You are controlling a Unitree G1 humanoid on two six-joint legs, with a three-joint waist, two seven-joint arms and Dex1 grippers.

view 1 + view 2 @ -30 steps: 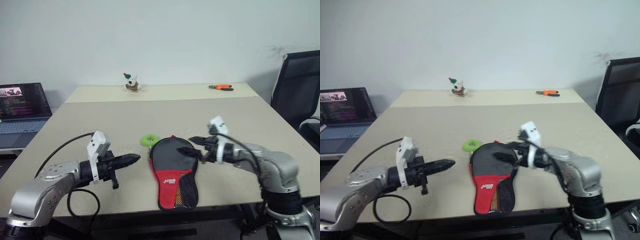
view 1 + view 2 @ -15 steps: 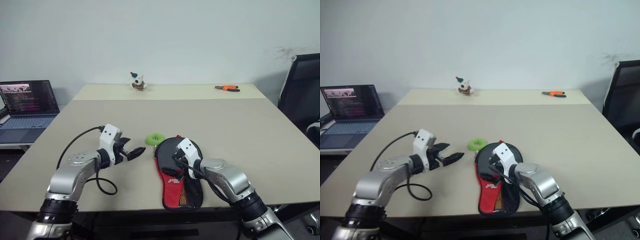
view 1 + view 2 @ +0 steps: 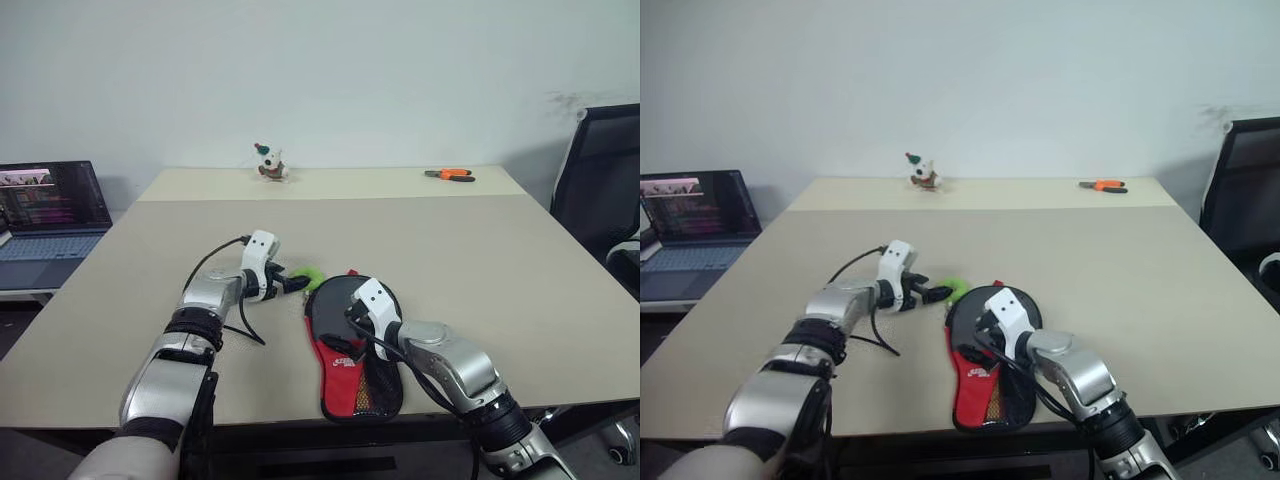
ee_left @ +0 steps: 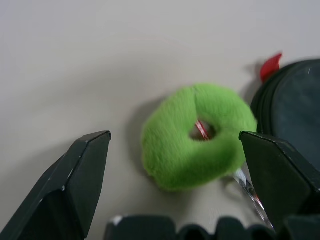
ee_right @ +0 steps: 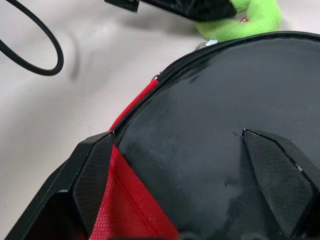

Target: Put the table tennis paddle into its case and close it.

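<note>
A pale counter (image 3: 480,250) fronts a plain white wall, with a laptop (image 3: 45,215) off at nine o'clock and orange-handled pliers (image 3: 448,174) far back at one o'clock. The case (image 3: 350,350) lies flat near the front edge, its green ring pull (image 4: 197,135) at its eleven o'clock. The left gripper (image 4: 177,185) stands spread around that ring without touching. The right gripper (image 5: 192,185) rests wide on the case, one finger on the black face, the other against the red fabric. The ring looks soft, light and squashy, an easy hold; the fabric pouch seems limp and likely to slide unless pinned. I cannot make out the paddle apart from the case.
</note>
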